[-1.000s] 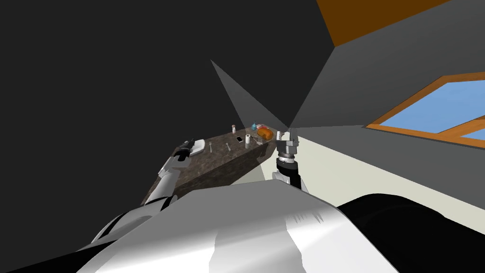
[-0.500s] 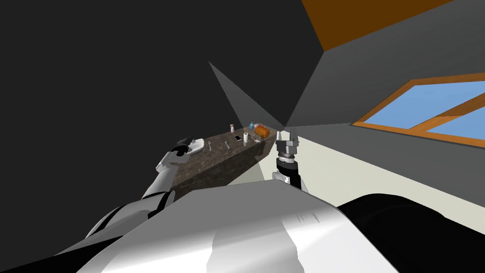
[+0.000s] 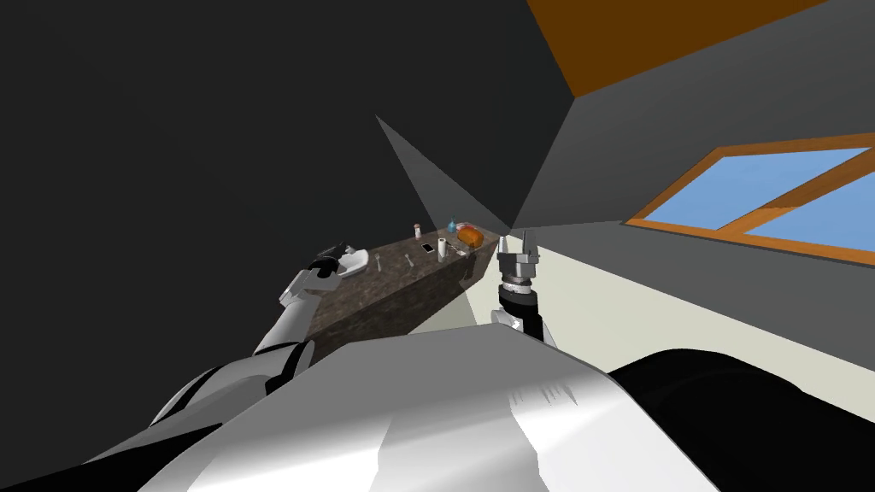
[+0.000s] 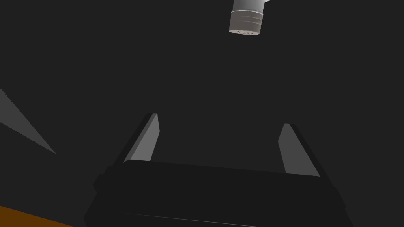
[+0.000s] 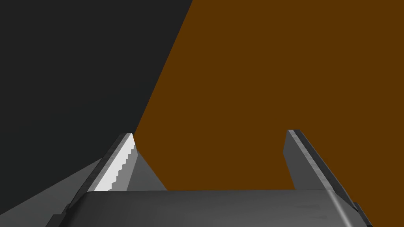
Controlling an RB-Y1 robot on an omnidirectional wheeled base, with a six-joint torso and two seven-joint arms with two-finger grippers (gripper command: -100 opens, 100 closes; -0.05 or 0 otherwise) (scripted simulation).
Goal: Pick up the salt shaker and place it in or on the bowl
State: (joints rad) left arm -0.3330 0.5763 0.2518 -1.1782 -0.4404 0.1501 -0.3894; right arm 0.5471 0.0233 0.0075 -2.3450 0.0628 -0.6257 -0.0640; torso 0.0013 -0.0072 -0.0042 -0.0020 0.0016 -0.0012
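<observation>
While the shaker (image 4: 246,17) sits ungrasped on the bench (image 3: 393,278), ahead of the left pincer (image 4: 219,119), fingers apart, near the bowl (image 3: 357,259), grasp and placing remain; right pincer (image 5: 211,132) apart too.

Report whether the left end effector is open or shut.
Open: the left end effector has its fingers wide apart with nothing between them; the salt shaker is ahead, untouched.
</observation>
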